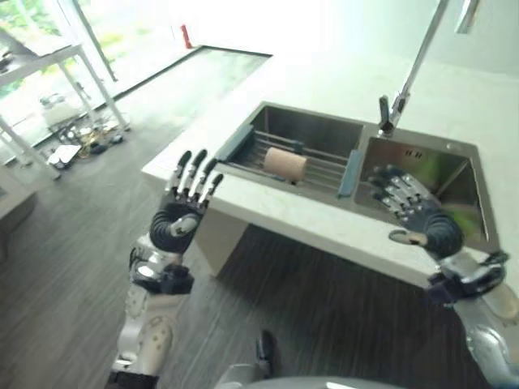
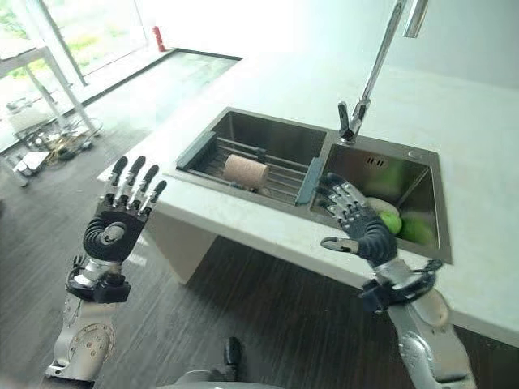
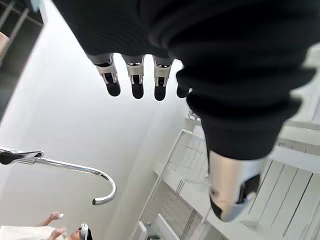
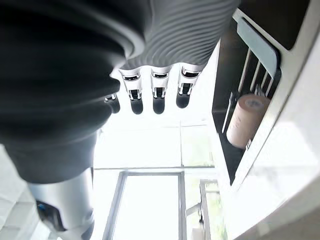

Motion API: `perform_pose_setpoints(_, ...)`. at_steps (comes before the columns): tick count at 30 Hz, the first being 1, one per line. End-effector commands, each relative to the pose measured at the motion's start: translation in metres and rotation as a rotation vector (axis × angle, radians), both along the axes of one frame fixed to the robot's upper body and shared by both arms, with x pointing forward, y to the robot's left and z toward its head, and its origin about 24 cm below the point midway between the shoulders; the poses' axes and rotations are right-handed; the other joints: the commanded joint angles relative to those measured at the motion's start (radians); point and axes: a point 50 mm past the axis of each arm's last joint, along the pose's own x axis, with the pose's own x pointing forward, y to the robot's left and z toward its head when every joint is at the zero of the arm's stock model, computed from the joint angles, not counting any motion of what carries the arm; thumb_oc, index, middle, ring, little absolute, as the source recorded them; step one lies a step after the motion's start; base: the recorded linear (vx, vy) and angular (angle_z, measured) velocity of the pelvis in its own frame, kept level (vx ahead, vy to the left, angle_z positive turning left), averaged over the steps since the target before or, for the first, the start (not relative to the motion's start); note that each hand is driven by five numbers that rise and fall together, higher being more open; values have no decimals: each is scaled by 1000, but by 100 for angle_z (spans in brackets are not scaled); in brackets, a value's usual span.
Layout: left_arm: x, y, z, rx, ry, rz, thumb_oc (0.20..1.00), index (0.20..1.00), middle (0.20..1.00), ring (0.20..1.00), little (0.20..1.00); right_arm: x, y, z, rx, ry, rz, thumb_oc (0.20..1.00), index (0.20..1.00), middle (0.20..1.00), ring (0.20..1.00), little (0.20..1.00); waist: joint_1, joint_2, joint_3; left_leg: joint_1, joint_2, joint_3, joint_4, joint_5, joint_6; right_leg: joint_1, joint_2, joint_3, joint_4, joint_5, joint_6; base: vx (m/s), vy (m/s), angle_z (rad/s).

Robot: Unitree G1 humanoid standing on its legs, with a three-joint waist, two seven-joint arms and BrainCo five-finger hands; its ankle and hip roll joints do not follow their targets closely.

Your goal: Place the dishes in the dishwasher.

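Note:
A beige cup (image 1: 285,163) lies on its side on a wire rack (image 1: 325,167) in the left basin of a steel sink (image 2: 311,120). In the right basin are green dishes (image 2: 403,224). My right hand (image 2: 362,224) hovers open, fingers straight, over the counter's front edge by the right basin, holding nothing. The cup (image 4: 245,120) shows past its fingers (image 4: 157,92) in the right wrist view. My left hand (image 1: 181,212) is raised open in front of the counter's left corner, apart from everything, fingers (image 3: 133,75) straight.
A tall curved faucet (image 1: 410,74) rises behind the divider between the basins. The white counter (image 1: 316,227) juts out over dark wood floor. A white table (image 1: 42,63) with clutter under it stands far left, by bright windows.

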Motion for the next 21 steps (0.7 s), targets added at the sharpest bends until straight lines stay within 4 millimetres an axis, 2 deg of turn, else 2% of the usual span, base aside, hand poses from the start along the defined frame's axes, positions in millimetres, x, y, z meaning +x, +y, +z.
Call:
perform_pose_setpoints(1,-8,3,15,36,-83,-32,1000,1000,1000,1000,1000,1,8,23,72,-131,40,1000,1000,1000,1000,1000,53,11,-14,34,205,12,10,-104,-241,-109,-12,-23,-21,157,4,240,332,-1)
perform_pose_setpoints(2,-6,1,15,29,-71,-45,1000,1000,1000,1000,1000,1,8,23,82,-131,36,1000,1000,1000,1000,1000,52,10,-18,42,196,9,8,-110,-232,-110,-20,-23,-7,152,11,378,461,51)
perform_pose_setpoints(3,-1,-6,16,97,-74,-85,1000,1000,1000,1000,1000,-2,10,17,108,-132,4,1000,1000,1000,1000,1000,43,6,-31,72,162,23,0,-130,-195,-149,-46,-28,111,151,41,477,583,51)
perform_pose_setpoints(4,0,-8,16,126,-69,-96,1000,1000,1000,1000,1000,0,12,14,119,-125,-11,1000,1000,1000,1000,1000,44,5,-33,88,146,19,-2,-139,-176,-186,-54,-28,192,161,51,456,554,42)
perform_pose_setpoints(7,-2,-9,15,156,-71,-103,1000,1000,1000,1000,1000,2,20,8,145,-117,7,1000,1000,1000,1000,1000,61,7,-32,114,126,36,0,-155,-149,-247,-56,-78,347,184,67,178,254,-37)
perform_pose_setpoints(9,-1,-10,15,165,-71,-84,1000,1000,1000,1000,1000,4,27,5,150,-110,31,1000,1000,1000,1000,1000,76,8,-29,133,122,63,-6,-168,-146,-274,-68,-153,369,199,69,71,118,-82)
perform_pose_setpoints(11,0,-8,17,166,-61,-67,1000,1000,1000,1000,1000,7,31,5,155,-101,40,1000,1000,1000,1000,1000,85,10,-26,140,125,90,-6,-176,-149,-286,-60,-211,336,190,67,99,50,-97)
perform_pose_setpoints(12,4,-6,17,146,-37,-56,1000,1000,1000,1000,1000,11,30,6,169,-88,40,1000,1000,1000,1000,1000,86,8,-22,154,125,116,-6,-184,-158,-293,-36,-285,251,190,48,152,-3,-73)
perform_pose_setpoints(14,3,-5,16,145,-33,-48,1000,1000,1000,1000,1000,12,28,6,175,-86,37,1000,1000,1000,1000,1000,85,7,-17,164,127,136,-6,-190,-169,-299,-32,-336,192,212,40,121,-41,-73)
perform_pose_setpoints(17,2,-6,15,152,-30,-52,1000,1000,1000,1000,1000,10,24,4,186,-82,27,1000,1000,1000,1000,1000,73,7,-14,176,126,147,-6,-201,-168,-313,-34,-340,162,225,34,89,-106,-48)
perform_pose_setpoints(19,2,-7,13,133,-20,-55,1000,1000,1000,1000,1000,10,21,1,193,-74,-2,1000,1000,1000,1000,1000,55,8,-24,187,128,155,-6,-201,-174,-292,-8,-302,124,223,27,145,-213,-6)
perform_pose_setpoints(21,3,-7,11,137,-16,-47,1000,1000,1000,1000,1000,11,22,-1,202,-65,-7,1000,1000,1000,1000,1000,49,11,-32,198,131,175,-6,-205,-177,-267,-1,-302,90,215,19,145,-172,1)
